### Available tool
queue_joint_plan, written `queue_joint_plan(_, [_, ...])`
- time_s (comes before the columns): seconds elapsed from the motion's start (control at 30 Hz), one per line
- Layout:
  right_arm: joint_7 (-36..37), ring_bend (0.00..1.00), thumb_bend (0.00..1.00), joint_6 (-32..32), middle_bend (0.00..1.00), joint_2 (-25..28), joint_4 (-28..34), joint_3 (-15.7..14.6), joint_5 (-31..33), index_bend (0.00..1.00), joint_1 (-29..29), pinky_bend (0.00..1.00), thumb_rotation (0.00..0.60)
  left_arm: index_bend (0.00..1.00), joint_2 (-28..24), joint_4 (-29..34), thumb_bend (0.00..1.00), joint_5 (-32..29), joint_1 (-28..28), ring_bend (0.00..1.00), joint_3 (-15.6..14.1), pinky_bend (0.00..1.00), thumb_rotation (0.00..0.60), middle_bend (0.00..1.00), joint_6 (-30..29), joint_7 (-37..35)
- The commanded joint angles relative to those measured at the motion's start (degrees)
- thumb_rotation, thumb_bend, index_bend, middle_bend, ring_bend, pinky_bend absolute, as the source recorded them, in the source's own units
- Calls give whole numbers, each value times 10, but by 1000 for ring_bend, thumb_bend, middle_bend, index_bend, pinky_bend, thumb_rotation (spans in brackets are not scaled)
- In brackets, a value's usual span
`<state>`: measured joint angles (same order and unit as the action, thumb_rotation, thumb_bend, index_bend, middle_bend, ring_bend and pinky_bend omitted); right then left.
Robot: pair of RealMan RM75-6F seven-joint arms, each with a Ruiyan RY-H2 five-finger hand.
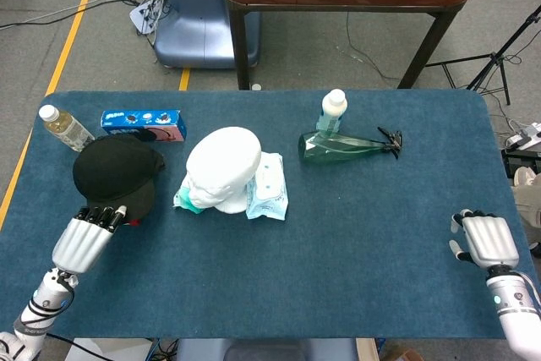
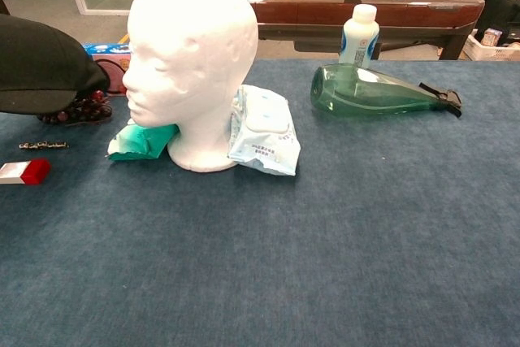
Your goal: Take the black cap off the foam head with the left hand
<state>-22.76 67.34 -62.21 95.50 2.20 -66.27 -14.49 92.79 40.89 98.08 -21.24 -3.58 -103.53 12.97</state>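
Observation:
The black cap [image 1: 116, 173] is off the bare white foam head [image 1: 221, 168] and hangs left of it. My left hand [image 1: 86, 237] grips the cap's near edge at the table's front left. In the chest view the cap [image 2: 42, 67] floats above the cloth at the left edge, beside the foam head [image 2: 192, 67]; the hand itself is out of that frame. My right hand [image 1: 485, 241] hovers at the front right corner, fingers partly spread and holding nothing; whether they are curled in does not show.
On the blue table [image 1: 372, 234]: a wipes pack [image 1: 267, 186], a green pouch [image 2: 140, 140], a lying green bottle [image 1: 342, 146], a white bottle [image 1: 333, 110], a cookie box [image 1: 143, 123], a water bottle [image 1: 64, 127], grapes [image 2: 81, 109], a red-white eraser [image 2: 23, 171], a hair clip [image 2: 45, 145].

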Motion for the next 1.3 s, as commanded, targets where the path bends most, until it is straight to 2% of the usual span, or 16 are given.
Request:
queue_joint_plan(0.03, [0,341,332,0,386,0,0,0,0,487,0,398,600,165,-106,250,344,-34,27,641,-17,775,600,612,107,187])
queue_joint_plan(0.1, [1,341,331,0,385,0,0,0,0,487,0,398,600,87,-127,304,189,-47,31,632,-16,764,600,602,126,231])
queue_joint_plan(0.2, [1,341,332,1,385,1,1,0,0,487,0,398,600,10,-147,365,49,-68,40,621,-12,751,600,598,145,282])
queue_joint_plan(0.33, [2,341,332,1,385,1,1,0,-1,487,0,398,600,0,-164,421,0,-89,50,614,-3,743,600,597,155,301])
queue_joint_plan(0.6, [0,341,332,1,385,0,1,-1,-1,487,0,398,600,0,-199,525,0,-142,81,610,5,733,600,597,163,398])
queue_joint_plan(0.83, [-5,341,332,0,386,-2,0,-2,1,487,-1,397,600,0,-223,579,0,-140,97,612,-2,732,600,597,165,376])
queue_joint_plan(1.0, [-6,340,332,1,386,-2,1,-2,1,487,-1,398,600,0,-229,587,0,-108,107,619,-7,732,600,597,149,359])
queue_joint_plan(1.1, [-3,341,332,3,385,-1,2,-2,-1,487,0,398,600,3,-224,576,0,-96,118,621,1,732,600,597,127,378])
queue_joint_plan(1.13, [-2,341,332,3,386,-1,2,-2,-1,487,0,398,600,31,-222,572,0,-94,120,620,4,732,600,597,122,377])
queue_joint_plan(1.2, [-1,341,332,3,386,-1,2,-2,-1,487,0,398,600,151,-218,565,6,-97,123,613,13,732,600,596,115,355])
queue_joint_plan(1.23, [-1,340,332,3,386,-1,2,-2,-2,487,0,398,600,228,-216,560,38,-104,125,595,21,728,600,592,113,332])
queue_joint_plan(1.3, [-1,341,332,3,385,-1,2,-2,-2,487,0,398,600,328,-212,545,184,-117,128,496,35,679,600,530,108,290])
